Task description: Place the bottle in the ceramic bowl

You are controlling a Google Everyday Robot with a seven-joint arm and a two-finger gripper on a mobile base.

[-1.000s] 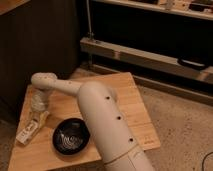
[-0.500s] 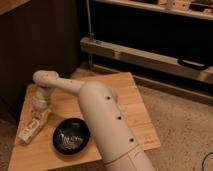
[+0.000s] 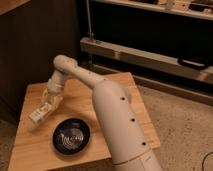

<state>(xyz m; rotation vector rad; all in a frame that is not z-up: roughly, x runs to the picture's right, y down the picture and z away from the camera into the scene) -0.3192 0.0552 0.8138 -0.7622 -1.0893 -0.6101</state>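
The gripper (image 3: 48, 103) is clamping shut on the upper end of the bottle (image 3: 40, 114), holding it slanted at the left part of the wooden table (image 3: 120, 95), near the ceramic bowl (image 3: 71, 135) but apart from it.

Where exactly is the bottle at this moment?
In the camera view, the bottle is over the wooden table's picture-left part, gripped by the shut pincer, up and left of the ceramic bowl.

Gripper (image 3: 49, 103) tight on upper end of bottle (image 3: 39, 114), label blurred; arm (image 3: 120, 125) cropped below.
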